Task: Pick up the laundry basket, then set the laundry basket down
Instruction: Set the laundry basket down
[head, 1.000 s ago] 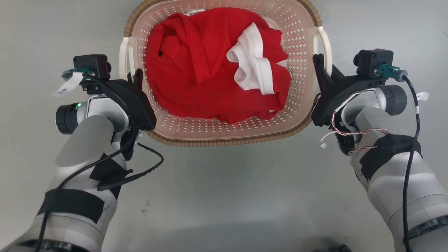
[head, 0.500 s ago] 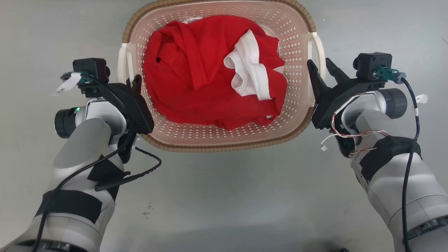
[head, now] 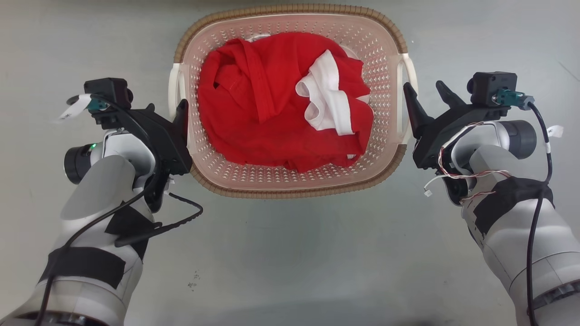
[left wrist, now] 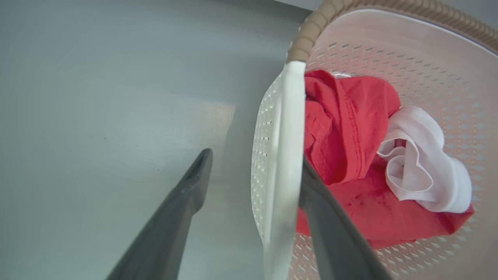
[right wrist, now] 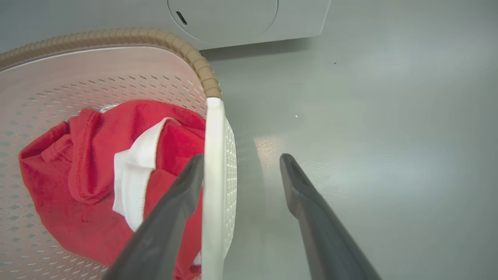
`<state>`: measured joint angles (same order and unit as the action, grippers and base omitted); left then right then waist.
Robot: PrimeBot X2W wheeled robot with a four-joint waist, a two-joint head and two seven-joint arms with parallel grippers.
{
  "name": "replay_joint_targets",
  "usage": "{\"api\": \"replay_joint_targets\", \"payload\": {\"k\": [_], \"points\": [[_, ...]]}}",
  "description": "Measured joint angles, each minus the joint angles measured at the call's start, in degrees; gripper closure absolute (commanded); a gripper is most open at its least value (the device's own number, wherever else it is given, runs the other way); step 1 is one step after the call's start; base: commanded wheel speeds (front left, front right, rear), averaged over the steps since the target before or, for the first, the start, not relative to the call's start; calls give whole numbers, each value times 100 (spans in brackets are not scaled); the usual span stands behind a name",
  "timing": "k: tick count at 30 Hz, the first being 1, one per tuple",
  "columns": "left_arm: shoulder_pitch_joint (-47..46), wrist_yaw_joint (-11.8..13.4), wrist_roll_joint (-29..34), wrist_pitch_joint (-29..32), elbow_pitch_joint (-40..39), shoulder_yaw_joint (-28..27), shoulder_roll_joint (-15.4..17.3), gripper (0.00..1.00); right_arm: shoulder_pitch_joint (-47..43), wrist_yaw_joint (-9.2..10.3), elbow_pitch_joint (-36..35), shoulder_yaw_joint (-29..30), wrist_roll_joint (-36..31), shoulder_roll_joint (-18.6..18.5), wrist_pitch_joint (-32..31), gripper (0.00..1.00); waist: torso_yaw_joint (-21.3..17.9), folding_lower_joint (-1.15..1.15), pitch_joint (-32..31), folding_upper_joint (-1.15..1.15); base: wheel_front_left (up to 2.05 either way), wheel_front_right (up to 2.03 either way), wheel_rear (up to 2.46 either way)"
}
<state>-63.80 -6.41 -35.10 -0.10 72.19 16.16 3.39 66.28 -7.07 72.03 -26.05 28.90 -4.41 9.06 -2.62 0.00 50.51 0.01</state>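
The laundry basket (head: 290,192), cream with a brown woven rim, sits on the grey floor holding a red garment (head: 267,104) and a white one (head: 326,95). My left gripper (head: 166,106) is open astride the basket's left white handle (head: 173,88). In the left wrist view the handle (left wrist: 284,155) stands between the fingers of this gripper (left wrist: 255,163), against the inner one. My right gripper (head: 423,86) is open at the right handle (head: 405,72). In the right wrist view that handle (right wrist: 214,155) lies beside the inner finger of the gripper (right wrist: 242,158).
A white washing machine (right wrist: 241,15) stands beyond the basket's far end. Bare grey floor (head: 290,253) surrounds the basket on the near side and on both flanks.
Both grippers have opened off the handles, the right one first. The basket sits lower in the head view with its far rim now showing; the whole picture has shifted too.
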Motion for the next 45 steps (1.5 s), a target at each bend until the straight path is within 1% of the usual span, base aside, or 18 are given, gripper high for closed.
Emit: {"api": "replay_joint_targets", "payload": {"k": [10,15,19,20,26,30,35,39,44,45], "points": [[77,-20,-58,-18,37,-14,-3,0,-88,-1,27,-44,83,1,18,0,25,0,-346,-1,0,0,0],[224,-22,-57,-277,57,2,-1,0,-322,-1,5,-68,105,1,212,0,45,0,-618,-1,0,0,0],[411,-27,-21,-627,47,92,9,0,-689,-2,-108,-19,254,1,422,0,64,0,-961,-1,0,0,0],[463,-66,1,-710,43,112,9,0,-761,-2,-116,-9,270,-7,450,0,69,0,-1037,-1,0,0,0],[877,-66,69,-1239,-29,231,3,0,-1294,-2,-249,115,348,-30,521,0,100,-1,-1506,-1,0,0,0],[1217,-66,160,-1381,-120,333,0,0,-1648,-3,-387,140,349,-29,522,0,118,-1,-1830,-2,0,0,0],[1682,-67,310,-1419,-327,424,-7,0,-2067,-5,-822,304,353,-33,522,0,132,-1,-2245,-2,0,0,0],[2039,-67,371,-1421,-580,450,-5,0,-2403,63,-1189,387,326,-51,522,0,141,-1,-2581,-2,0,0,0],[2535,-33,431,-1419,-1172,380,16,0,-2858,264,-1686,464,170,-145,522,0,152,-1,-3002,-2,0,0,0],[2535,-33,431,-1419,-1172,380,16,0,-2858,264,-1686,464,170,-145,522,0,152,-1,-3002,-2,0,0,0]]}}
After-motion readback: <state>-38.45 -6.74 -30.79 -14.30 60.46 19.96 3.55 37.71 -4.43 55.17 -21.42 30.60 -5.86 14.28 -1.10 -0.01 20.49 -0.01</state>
